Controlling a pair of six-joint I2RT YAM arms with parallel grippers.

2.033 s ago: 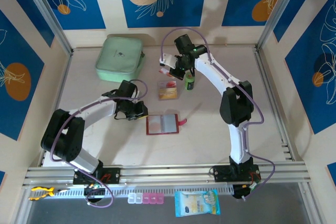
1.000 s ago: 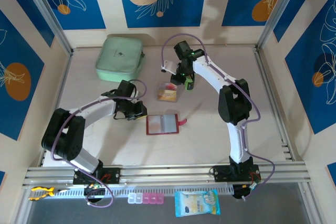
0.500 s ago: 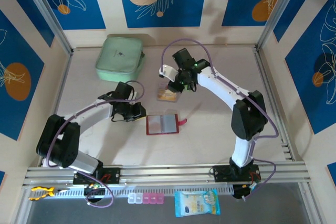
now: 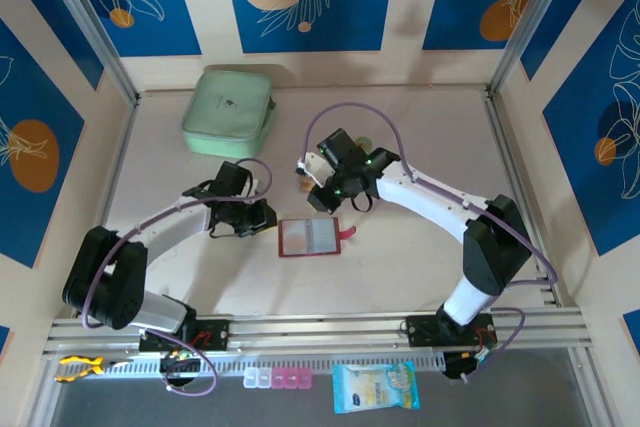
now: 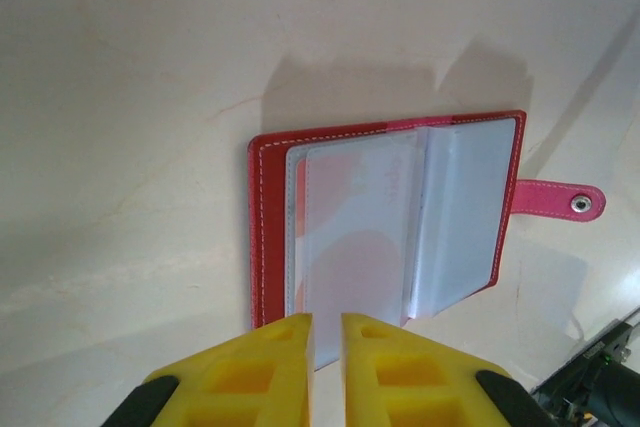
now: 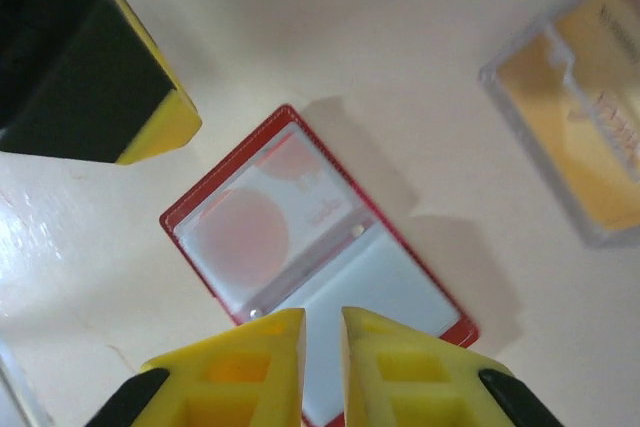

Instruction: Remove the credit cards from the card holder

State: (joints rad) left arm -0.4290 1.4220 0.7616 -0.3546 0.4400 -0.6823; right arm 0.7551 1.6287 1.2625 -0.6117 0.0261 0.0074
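Note:
The card holder (image 4: 311, 237) lies open and flat on the table, dark red with a snap tab (image 5: 560, 199) on its right. A white card with a reddish circle (image 5: 350, 237) sits inside one of its clear sleeves (image 6: 255, 227). My left gripper (image 5: 327, 332) hovers at the holder's left edge (image 4: 268, 215), shut with only a slit between the yellow fingers and nothing in it. Just behind the holder's top edge, my right gripper (image 6: 322, 327) points down (image 4: 325, 204), also shut and empty. Yellow-orange cards (image 6: 590, 137) lie in a clear plastic case beyond the holder.
A mint-green zip case (image 4: 230, 110) rests at the back left. My left gripper's black-and-yellow finger (image 6: 90, 67) is close to the right wrist. A blue packet (image 4: 374, 387) and pink boxes (image 4: 278, 378) sit below the front rail.
The right arm has swung from the back of the table forward and down to the card holder, covering the yellow-orange cards from above. The left gripper stayed nearly in place.

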